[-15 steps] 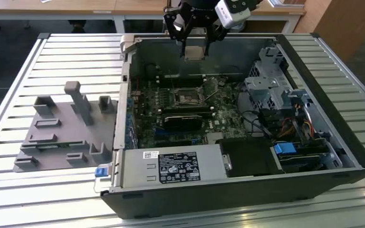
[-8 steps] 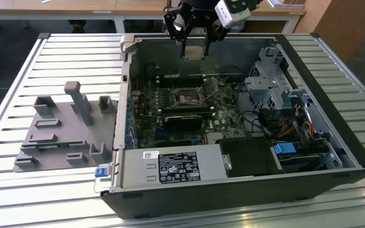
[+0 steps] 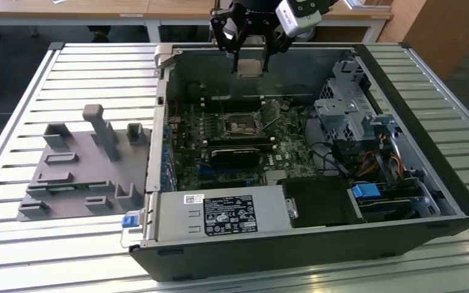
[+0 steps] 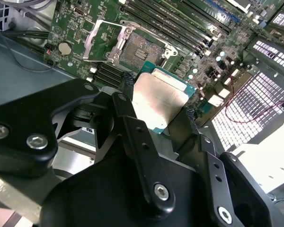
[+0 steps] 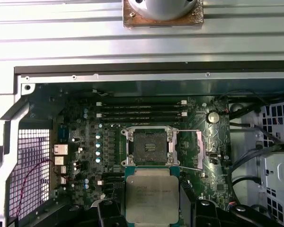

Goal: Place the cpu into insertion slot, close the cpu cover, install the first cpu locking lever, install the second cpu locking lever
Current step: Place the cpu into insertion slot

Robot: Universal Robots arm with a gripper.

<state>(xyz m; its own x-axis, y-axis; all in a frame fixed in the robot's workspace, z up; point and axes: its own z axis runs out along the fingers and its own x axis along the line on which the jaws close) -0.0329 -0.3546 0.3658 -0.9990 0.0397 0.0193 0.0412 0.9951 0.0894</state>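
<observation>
My gripper hangs over the far wall of the open computer case, shut on the cpu, a flat square chip with a silvery-beige top. In both wrist views the cpu sits between the black fingers, above the board and short of the insertion slot. The insertion slot lies bare, a dark square in a metal rim on the green board. The cpu cover stands swung open beside the slot.
Long memory slots run just beyond the socket. A black module lies nearer than it, a power supply fills the case's near corner, and a drive cage with cables stands at the exterior view's right. A grey fixture sits outside the case.
</observation>
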